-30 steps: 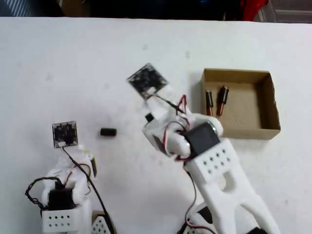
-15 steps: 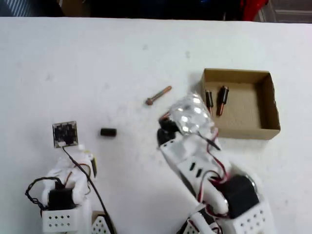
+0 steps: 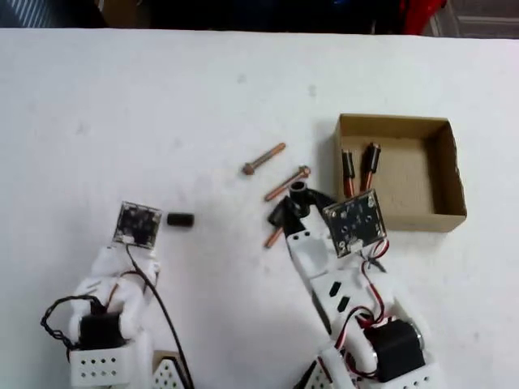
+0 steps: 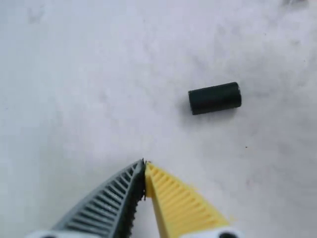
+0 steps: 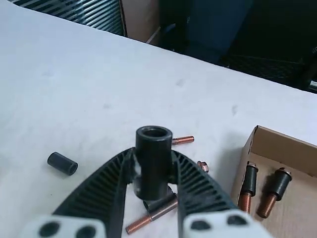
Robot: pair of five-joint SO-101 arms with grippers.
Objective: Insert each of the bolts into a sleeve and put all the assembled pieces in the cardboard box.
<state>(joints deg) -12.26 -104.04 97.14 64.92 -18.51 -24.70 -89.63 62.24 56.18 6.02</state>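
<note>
The right tool [image 5: 154, 171] is clamping 1 black sleeve [image 5: 153, 144] upright near 3 loose bolts [image 3: 263, 159] on the surface [image 3: 162, 97] — the left tool [image 4: 144, 168] is hanging pinched together, apparently empty, beside a second sleeve [image 4: 214, 98]. 2 assembled pieces [image 3: 358, 168] are lying in the cardboard box [image 3: 418, 217].
</note>
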